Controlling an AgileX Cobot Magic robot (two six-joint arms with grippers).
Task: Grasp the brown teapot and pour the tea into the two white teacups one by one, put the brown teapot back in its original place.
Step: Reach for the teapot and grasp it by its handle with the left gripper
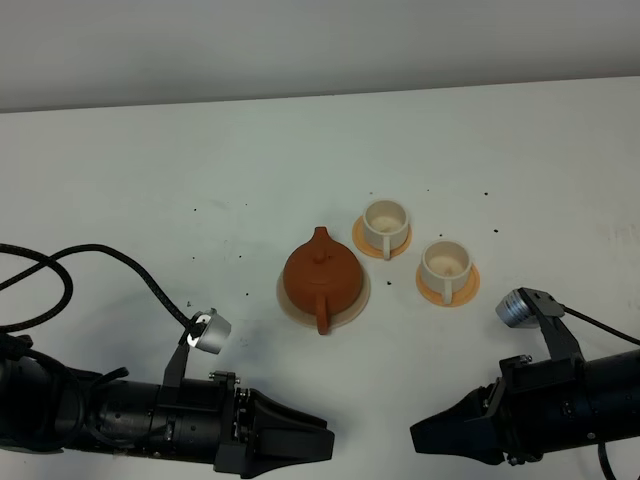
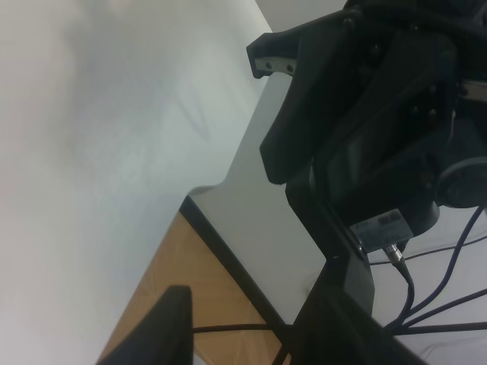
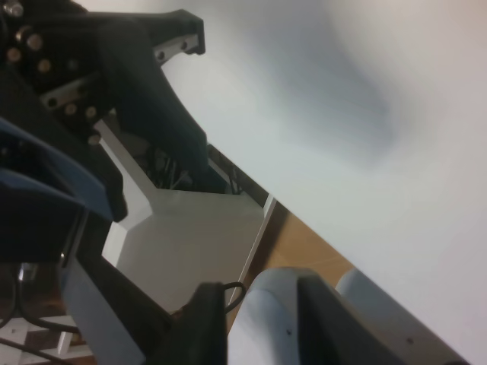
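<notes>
The brown teapot [image 1: 322,278] sits lid on, on its pale beige disc, the original place [image 1: 288,303], mid-table, handle toward the front. To its right stand the two white teacups, one [image 1: 385,222] farther back and one [image 1: 444,262] nearer, each on an orange saucer. No tea shows; both cups look pale inside. My left gripper [image 1: 328,445] lies low at the front left, pointing right, open and empty. Facing it from the front right is my right gripper [image 1: 415,438], also open and empty. Both are well short of the pot. Neither wrist view shows the pot or cups.
A black cable [image 1: 60,268] loops over the table's left side. Small dark specks dot the white tabletop [image 1: 150,170]. The wrist views show the table's dark front edge [image 2: 228,255] and wooden floor [image 3: 304,243] below it.
</notes>
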